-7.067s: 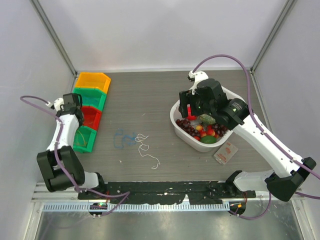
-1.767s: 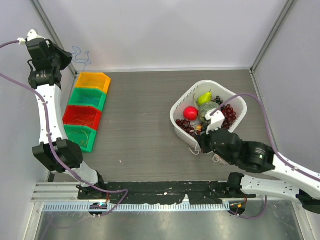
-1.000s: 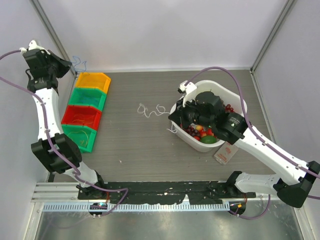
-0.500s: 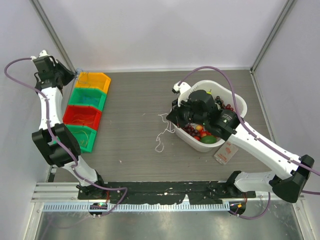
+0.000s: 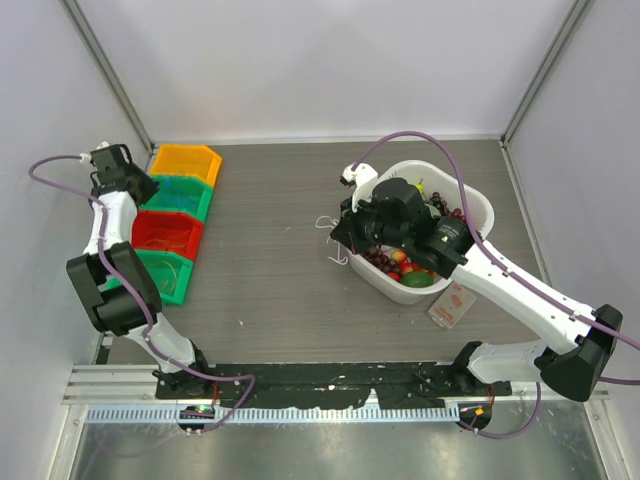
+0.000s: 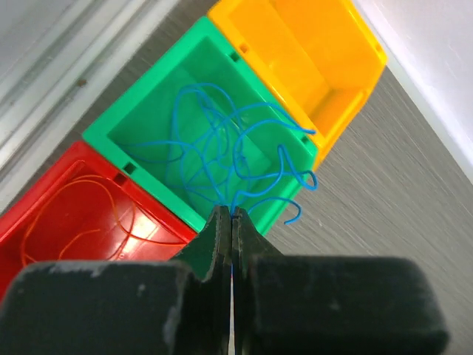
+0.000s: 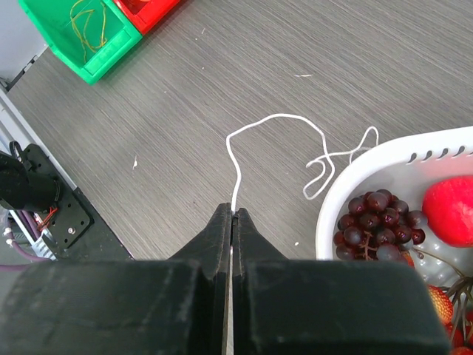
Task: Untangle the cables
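My left gripper (image 6: pixel 231 214) is shut on the blue cable (image 6: pixel 222 148). That cable's loops hang into the upper green bin (image 6: pixel 126 122), and one end curls over the bin's rim. An orange-tan cable (image 6: pixel 81 225) lies in the red bin (image 6: pixel 44 200). My right gripper (image 7: pixel 232 211) is shut on the white cable (image 7: pixel 273 118), whose far loops trail on the table against the white basket (image 7: pixel 384 151). From above, the right gripper (image 5: pixel 340 232) hangs just left of the basket (image 5: pixel 478 205), and the left gripper (image 5: pixel 135 182) is over the bins.
Four bins stand in a row at the left: orange (image 5: pixel 185 160), green (image 5: pixel 178 195), red (image 5: pixel 160 228) and green (image 5: pixel 160 272). That last bin holds a tan wire (image 7: pixel 87 26). The basket is full of grapes (image 7: pixel 373 222) and other fruit. A small card (image 5: pixel 452 303) lies beside it.
My left arm has come down from high by the wall, lowering the blue cable into the green bin. The right gripper has drawn the white cable closer to the basket.
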